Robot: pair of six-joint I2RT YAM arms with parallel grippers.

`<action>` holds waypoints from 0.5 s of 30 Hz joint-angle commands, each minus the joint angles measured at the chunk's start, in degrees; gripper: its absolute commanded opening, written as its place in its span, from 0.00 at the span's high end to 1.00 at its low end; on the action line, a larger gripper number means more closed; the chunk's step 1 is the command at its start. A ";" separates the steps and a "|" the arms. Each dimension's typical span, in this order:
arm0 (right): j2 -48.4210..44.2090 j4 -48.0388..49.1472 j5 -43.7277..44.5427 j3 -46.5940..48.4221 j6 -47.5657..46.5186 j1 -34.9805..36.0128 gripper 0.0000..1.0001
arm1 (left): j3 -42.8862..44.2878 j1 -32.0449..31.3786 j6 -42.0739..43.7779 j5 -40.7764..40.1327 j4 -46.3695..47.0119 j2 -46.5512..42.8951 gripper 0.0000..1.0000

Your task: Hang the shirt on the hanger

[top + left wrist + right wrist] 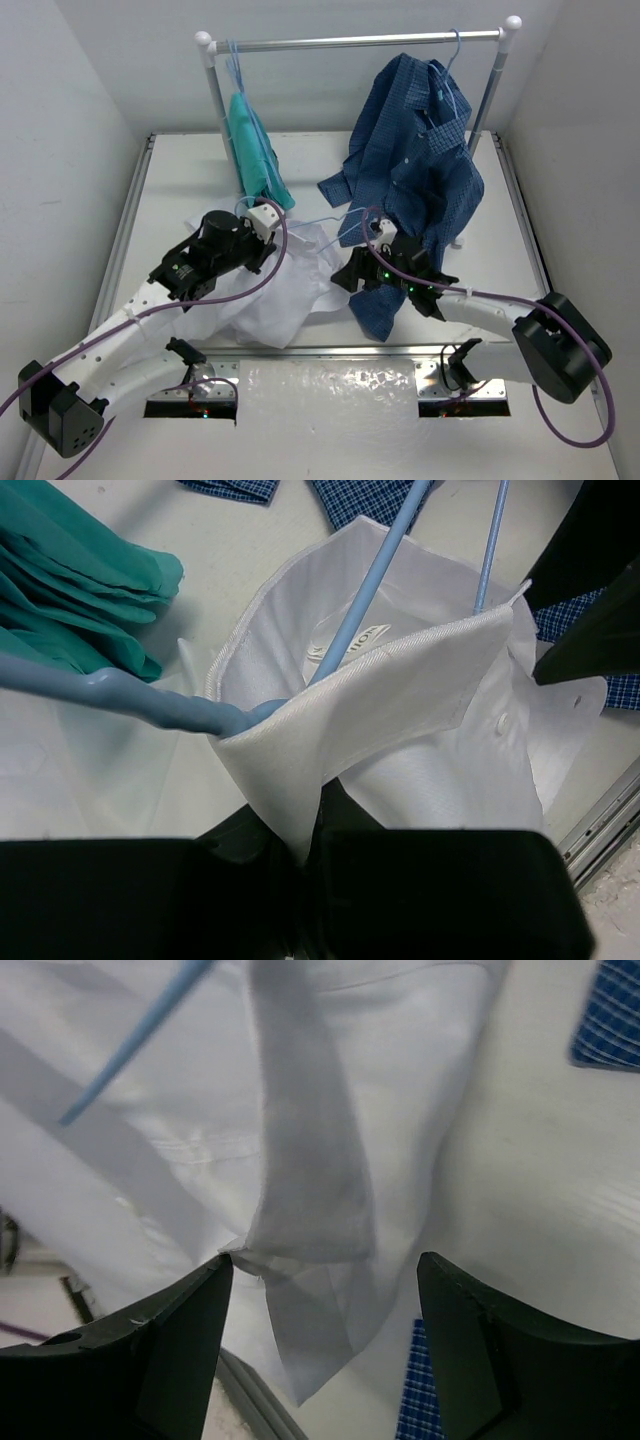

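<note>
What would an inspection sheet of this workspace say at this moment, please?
Surface: white table, partly covered with clothing.
Job's things: shirt lies crumpled between the arms; hanger runs through its collar, and the shoulders are not yet on it.
Clutter: dark blue checked shirt and teal-green garment both hang from the rail.
Grippers: left gripper is shut on the shirt's collar; right gripper is open, with a strip of the shirt between its jaws.
Cables: purple cables loop beside each arm; no snag seen.
Surroundings: plain white walls; nothing else seen.
</note>
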 commanded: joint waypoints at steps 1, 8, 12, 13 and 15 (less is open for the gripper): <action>-0.42 8.71 -7.30 3.26 -0.77 0.40 0.27 | 1.36 -0.15 -0.10 -0.39 3.70 -1.25 1.00; -0.86 2.50 -4.60 4.41 -1.65 0.40 0.24 | 0.92 -0.15 0.07 -0.39 3.52 -1.43 1.00; 1.24 0.03 0.06 3.80 -0.42 0.40 0.24 | 1.10 -0.15 -0.10 -0.48 3.96 -1.16 1.00; 1.60 0.82 0.16 3.53 -0.15 0.40 0.23 | 1.10 -0.15 -0.10 -0.39 3.96 -1.08 1.00; 1.95 1.88 0.07 3.44 0.20 0.40 0.24 | 1.19 -0.15 -0.10 -0.57 3.79 -1.16 1.00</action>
